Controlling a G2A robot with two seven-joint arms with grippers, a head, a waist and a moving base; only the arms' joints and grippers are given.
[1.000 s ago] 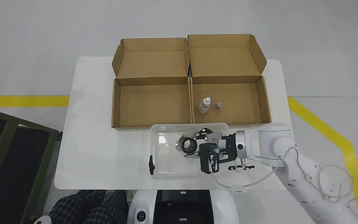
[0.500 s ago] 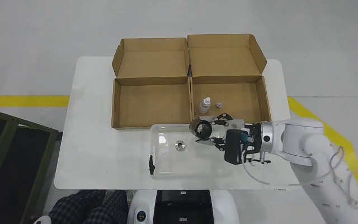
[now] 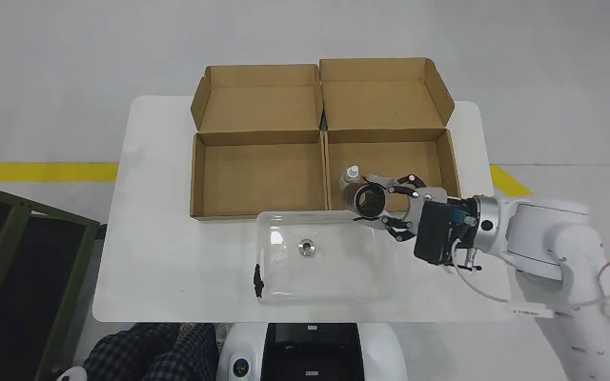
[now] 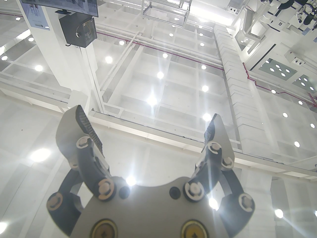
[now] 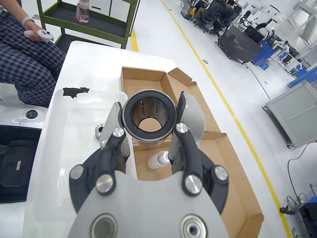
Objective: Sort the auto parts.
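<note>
My right gripper (image 3: 374, 202) (image 5: 149, 118) is shut on a black-rimmed metal cylinder bearing (image 3: 368, 199) (image 5: 149, 118), held above the near wall of the right cardboard box (image 3: 419, 181). In that box lie a small white bottle (image 3: 349, 177) (image 5: 157, 160) and a tiny metal part (image 3: 374, 177). A small round metal nut (image 3: 306, 248) (image 5: 99, 130) rests in the clear plastic tray (image 3: 276, 281). The left cardboard box (image 3: 257, 179) holds nothing. My left gripper (image 4: 148, 127) points up at the ceiling, fingers open with nothing between them.
Both boxes stand side by side at the back of the white table (image 3: 162, 229), lids folded back. A black tape patch (image 3: 257, 279) sits on the tray's near left edge. A seated person holds a controller (image 5: 39, 35) beside a green shelf cart (image 5: 84, 13).
My right gripper has lifted the cylinder bearing out of the tray and carried it right and back, to the right box's near wall. The nut stays in the tray.
</note>
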